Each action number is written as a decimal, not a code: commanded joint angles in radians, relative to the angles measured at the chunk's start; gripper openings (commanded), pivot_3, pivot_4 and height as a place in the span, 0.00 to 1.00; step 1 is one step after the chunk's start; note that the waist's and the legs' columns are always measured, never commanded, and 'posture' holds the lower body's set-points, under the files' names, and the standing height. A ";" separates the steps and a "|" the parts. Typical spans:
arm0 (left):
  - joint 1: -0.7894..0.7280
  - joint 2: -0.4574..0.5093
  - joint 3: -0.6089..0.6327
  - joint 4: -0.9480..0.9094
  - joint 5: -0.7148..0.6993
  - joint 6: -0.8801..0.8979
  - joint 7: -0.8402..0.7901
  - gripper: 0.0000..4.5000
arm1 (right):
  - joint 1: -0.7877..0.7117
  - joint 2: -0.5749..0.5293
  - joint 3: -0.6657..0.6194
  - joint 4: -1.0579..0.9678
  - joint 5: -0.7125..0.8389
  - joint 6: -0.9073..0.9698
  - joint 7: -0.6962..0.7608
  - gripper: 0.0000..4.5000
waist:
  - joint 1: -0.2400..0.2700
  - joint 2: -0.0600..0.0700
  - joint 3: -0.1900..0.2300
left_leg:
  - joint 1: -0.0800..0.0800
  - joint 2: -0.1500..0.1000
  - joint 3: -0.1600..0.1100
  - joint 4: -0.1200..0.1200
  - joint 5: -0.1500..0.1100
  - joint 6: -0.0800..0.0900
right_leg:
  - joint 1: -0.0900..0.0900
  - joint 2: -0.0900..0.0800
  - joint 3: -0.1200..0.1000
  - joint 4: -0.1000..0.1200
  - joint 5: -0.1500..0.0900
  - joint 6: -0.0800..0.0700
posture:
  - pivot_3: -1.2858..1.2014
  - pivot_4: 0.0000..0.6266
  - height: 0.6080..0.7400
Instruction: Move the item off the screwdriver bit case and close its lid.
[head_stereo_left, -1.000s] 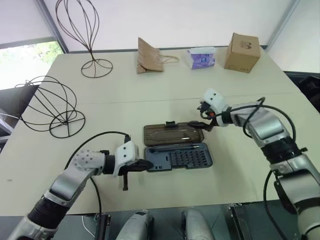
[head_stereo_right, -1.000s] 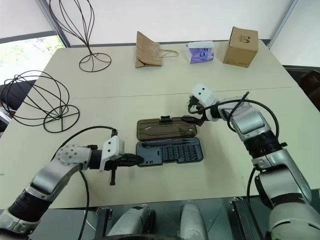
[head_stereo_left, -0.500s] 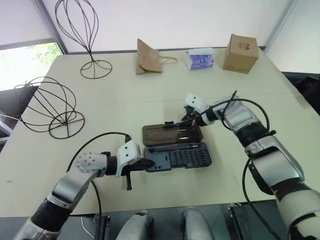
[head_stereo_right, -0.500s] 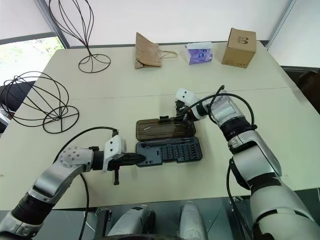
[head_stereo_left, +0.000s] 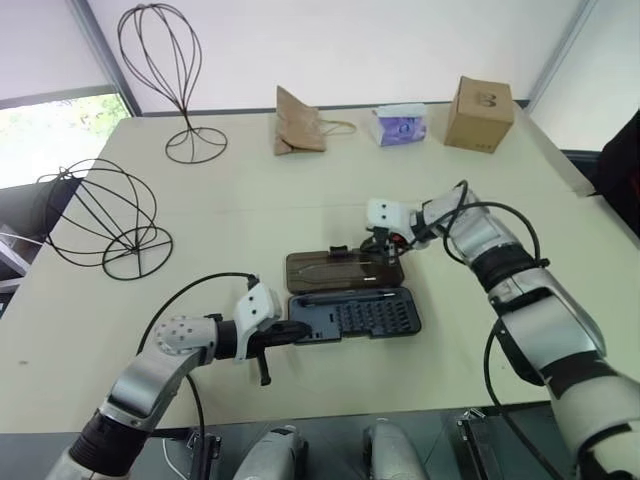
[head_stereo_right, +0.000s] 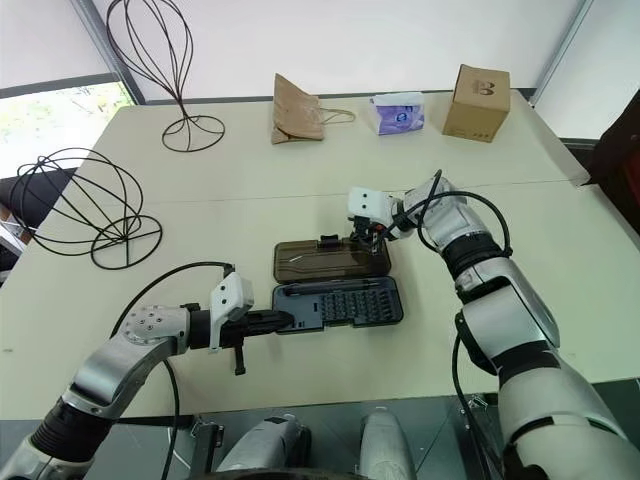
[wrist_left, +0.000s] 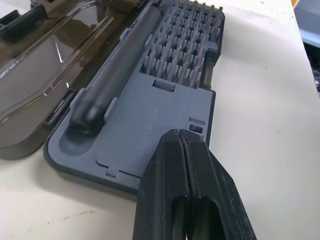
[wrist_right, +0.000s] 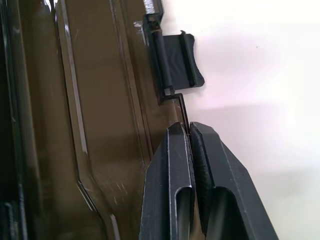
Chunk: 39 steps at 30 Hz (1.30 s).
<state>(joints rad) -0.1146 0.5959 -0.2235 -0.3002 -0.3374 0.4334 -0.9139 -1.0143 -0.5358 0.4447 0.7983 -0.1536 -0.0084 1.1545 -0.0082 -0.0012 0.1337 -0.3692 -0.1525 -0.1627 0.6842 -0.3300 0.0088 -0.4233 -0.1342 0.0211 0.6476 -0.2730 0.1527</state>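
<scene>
Right pincer (wrist_right: 190, 131) pinches lid (wrist_right: 100, 100) edge; left pincer (wrist_left: 184, 142) shut on nothing, over case (wrist_left: 150, 115).

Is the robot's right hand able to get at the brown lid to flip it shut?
Probably yes. The right gripper is already at the far edge of the lid, shut on that rim near the latch tab, with nothing lying on it.

I log: screwdriver bit case (head_stereo_left: 355, 317) matt grey plastic; lid (head_stereo_left: 343, 269) glossy translucent smoky-brown plastic, faint scratches; item (head_stereo_left: 100, 222) thin black wire; table (head_stereo_left: 250, 190) smooth matt cream; cardboard box (head_stereo_left: 477, 113) plain brown; gripper fingers (wrist_left: 187, 190) matt black.
</scene>
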 joint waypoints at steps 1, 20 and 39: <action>0.004 0.010 0.001 0.044 0.015 0.024 0.004 0.00 | 0.047 -0.075 -0.081 -0.172 -0.003 0.069 -0.042 0.01 | 0.002 0.000 0.000 | -0.001 0.000 0.000 0.000 0.000 0.000 | -0.001 0.000 0.000 0.000 0.000 0.000 | 0.52 0.24 1.00; -0.031 -0.050 0.080 0.059 -0.095 0.096 0.021 0.00 | 0.154 -0.143 -0.142 -0.502 -0.012 0.135 -0.089 0.01 | 0.000 0.003 0.002 | -0.004 0.000 0.000 0.000 0.000 -0.001 | -0.004 0.000 0.000 0.000 0.000 0.000 | 0.52 0.24 1.00; -0.384 -0.221 0.382 0.397 -0.265 0.119 0.376 0.00 | 0.259 -0.164 -0.151 -0.638 -0.053 0.099 -0.161 0.01 | -0.001 0.000 0.003 | -0.006 0.000 0.001 0.000 0.001 -0.001 | -0.005 0.000 -0.001 -0.002 0.000 0.000 | 0.52 0.24 1.00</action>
<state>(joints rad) -0.4879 0.3698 0.2153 0.0243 -0.7140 0.6418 -0.5423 -0.7393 -0.7033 0.3158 0.1809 -0.2114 0.1008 1.0037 -0.0097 -0.0012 0.1364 -0.3749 -0.1522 -0.1618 0.6845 -0.3293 0.0077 -0.4285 -0.1345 0.0202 0.6461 -0.2730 0.1528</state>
